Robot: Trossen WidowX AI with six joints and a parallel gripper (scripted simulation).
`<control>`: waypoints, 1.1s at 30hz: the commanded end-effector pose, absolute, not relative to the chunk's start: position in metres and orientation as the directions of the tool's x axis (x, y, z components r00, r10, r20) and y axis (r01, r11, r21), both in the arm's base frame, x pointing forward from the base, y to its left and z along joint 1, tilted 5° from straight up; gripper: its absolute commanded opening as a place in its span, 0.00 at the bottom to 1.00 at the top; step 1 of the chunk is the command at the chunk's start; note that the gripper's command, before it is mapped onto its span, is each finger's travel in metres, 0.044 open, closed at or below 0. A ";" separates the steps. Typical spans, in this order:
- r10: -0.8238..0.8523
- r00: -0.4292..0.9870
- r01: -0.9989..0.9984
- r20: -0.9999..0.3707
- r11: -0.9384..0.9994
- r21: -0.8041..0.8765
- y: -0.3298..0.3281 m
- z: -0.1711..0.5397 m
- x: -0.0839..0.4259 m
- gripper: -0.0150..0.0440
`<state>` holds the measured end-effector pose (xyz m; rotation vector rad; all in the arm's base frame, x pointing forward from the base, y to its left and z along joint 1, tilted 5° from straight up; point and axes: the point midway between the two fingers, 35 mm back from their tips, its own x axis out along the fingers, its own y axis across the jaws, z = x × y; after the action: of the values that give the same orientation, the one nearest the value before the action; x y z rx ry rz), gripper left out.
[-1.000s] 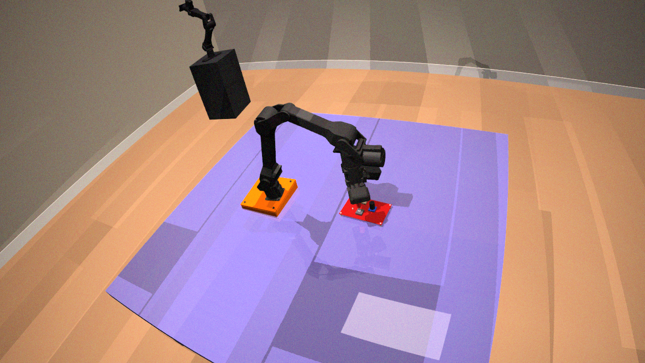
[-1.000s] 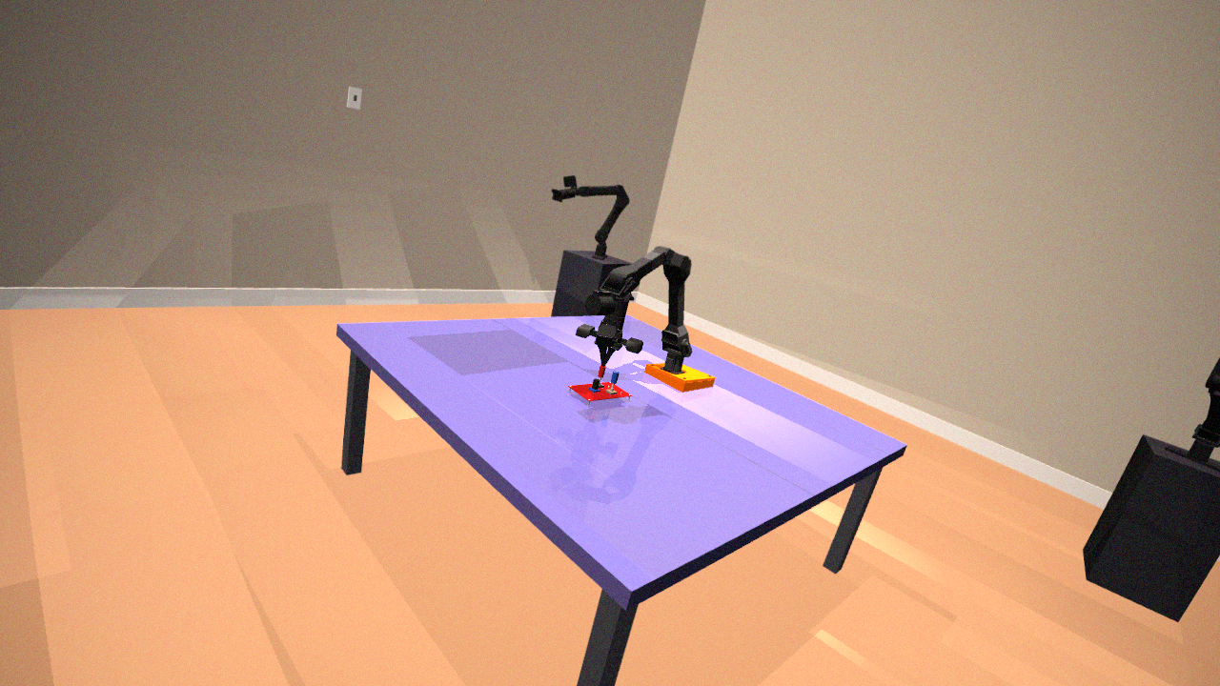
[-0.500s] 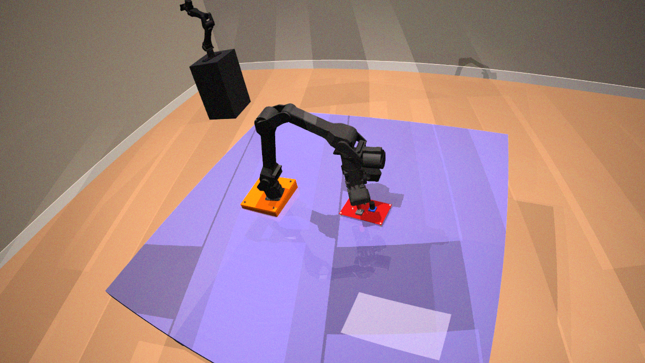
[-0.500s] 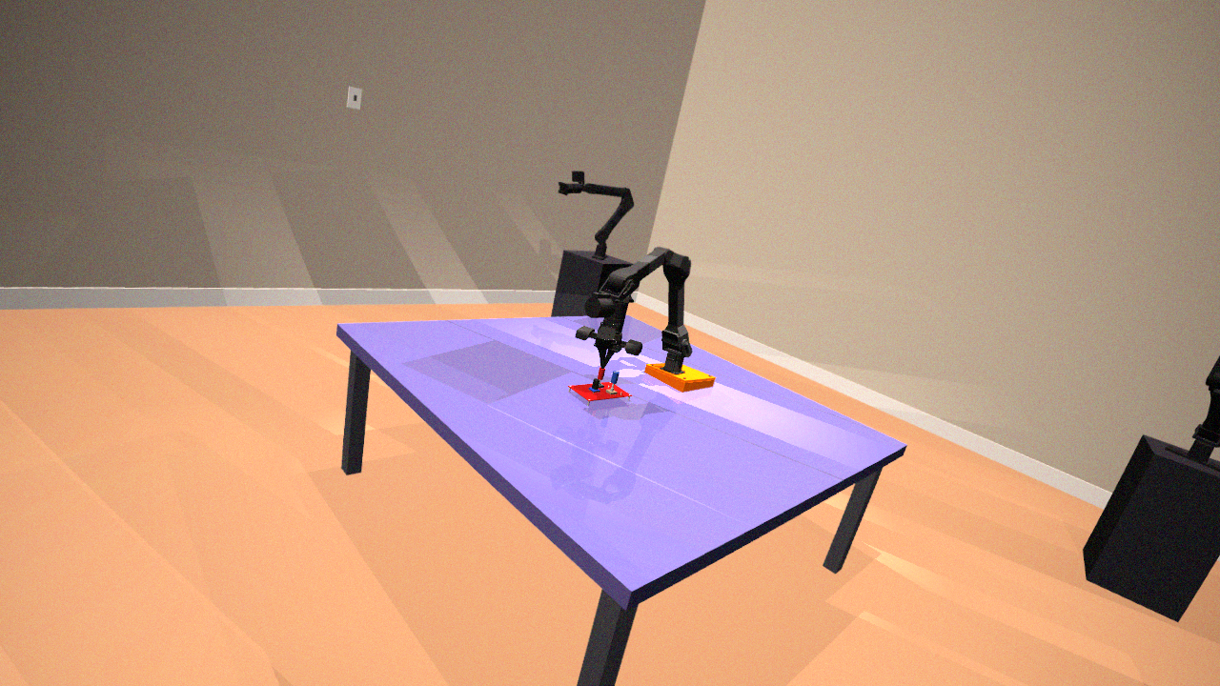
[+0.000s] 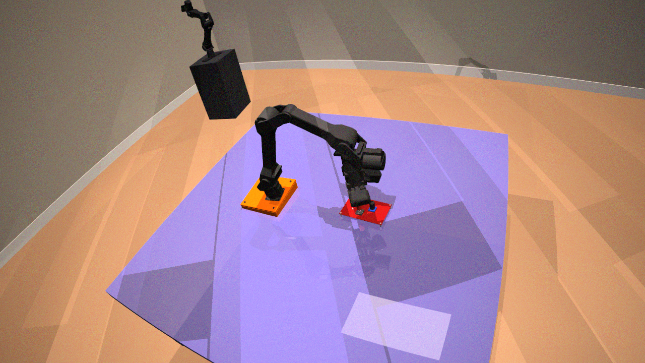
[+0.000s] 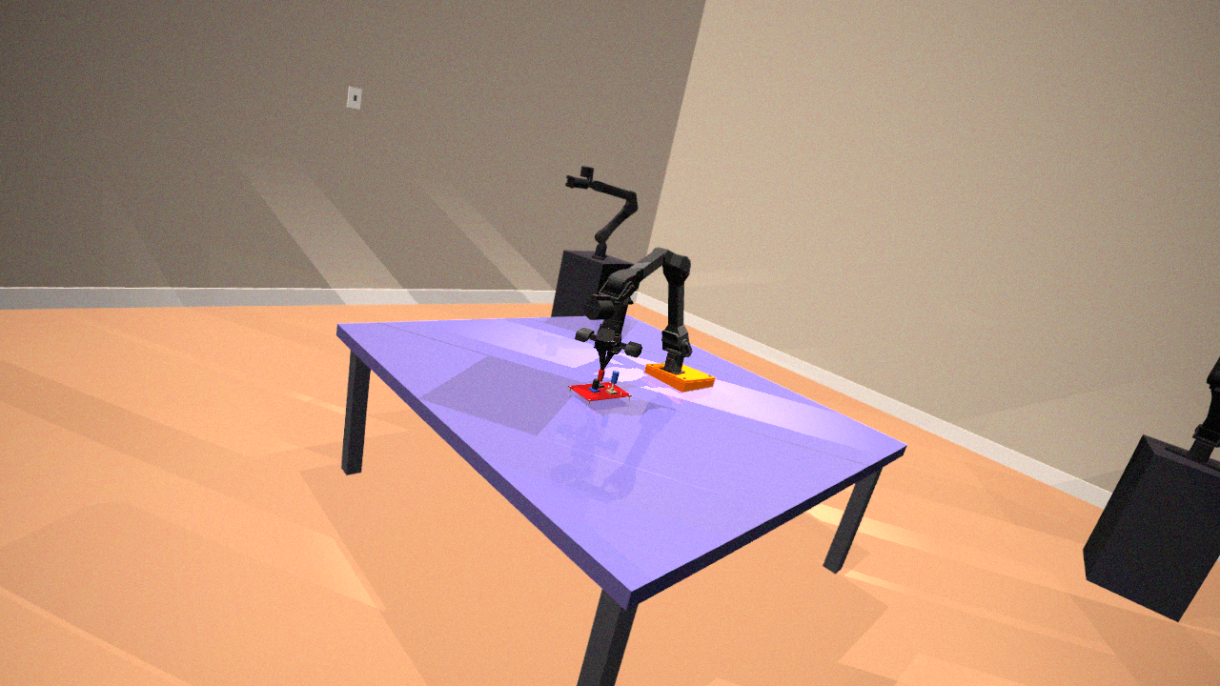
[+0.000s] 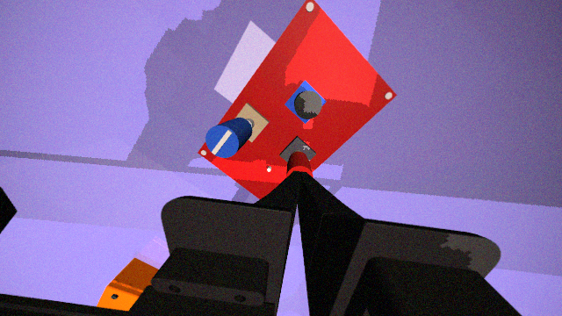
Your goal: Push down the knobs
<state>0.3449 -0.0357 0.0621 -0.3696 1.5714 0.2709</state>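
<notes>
From where I stand, I count one red board point(image 5: 369, 216) point(image 6: 588, 393) point(image 7: 338, 66) on short legs on the purple table point(image 5: 279, 289) point(image 6: 528, 443) point(image 7: 66, 110), carrying three knobs. In the wrist view, the black knob point(image 5: 372, 204) point(image 6: 596, 385) point(image 7: 308, 104) is near the board's middle, low on a blue square; the blue knob point(image 6: 615, 376) point(image 7: 222, 141) stands at eight o'clock, some shaft showing beneath; the red knob point(image 6: 600, 375) point(image 7: 299, 162) is at six. The gripper point(image 5: 359, 203) point(image 6: 602, 368) point(image 7: 299, 177) is narrow, fingertips together at the red knob's top, holding nothing. I can't tell whether that knob is fully down. In the top view, an orange block point(image 5: 252, 198) point(image 6: 691, 383) point(image 7: 120, 290) bears the arm at nine o'clock from the board, and one pale rectangle point(image 5: 396, 325) lies toward five.
</notes>
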 end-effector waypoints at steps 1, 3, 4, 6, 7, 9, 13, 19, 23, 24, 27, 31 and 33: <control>-0.070 -0.023 -0.401 -0.997 0.915 -0.055 -0.037 0.050 0.346 0.25; -0.070 -0.023 -0.401 -0.997 0.915 -0.055 -0.037 0.050 0.346 0.25; -0.070 -0.023 -0.401 -0.997 0.915 -0.055 -0.037 0.050 0.346 0.25; -0.070 -0.023 -0.401 -0.997 0.915 -0.055 -0.037 0.050 0.346 0.25; -0.070 -0.023 -0.401 -0.997 0.915 -0.055 -0.037 0.050 0.346 0.25; -0.070 -0.023 -0.401 -0.997 0.915 -0.055 -0.037 0.049 0.346 0.25; -0.070 -0.023 -0.401 -0.997 0.915 -0.055 -0.038 0.048 0.346 0.25; -0.070 -0.023 -0.401 -0.997 0.915 -0.055 -0.038 0.048 0.346 0.25; -0.070 -0.023 -0.401 -0.997 0.915 -0.055 -0.038 0.047 0.346 0.25; -0.070 -0.023 -0.401 -0.997 0.915 -0.055 -0.038 0.047 0.346 0.25; -0.070 -0.023 -0.401 -0.997 0.915 -0.055 -0.038 0.047 0.346 0.25; -0.070 -0.023 -0.401 -0.997 0.915 -0.055 -0.038 0.047 0.346 0.25; -0.070 -0.023 -0.401 -0.997 0.915 -0.055 -0.038 0.047 0.346 0.25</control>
<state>0.3447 -0.0360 0.0572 -0.3693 1.5731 0.2713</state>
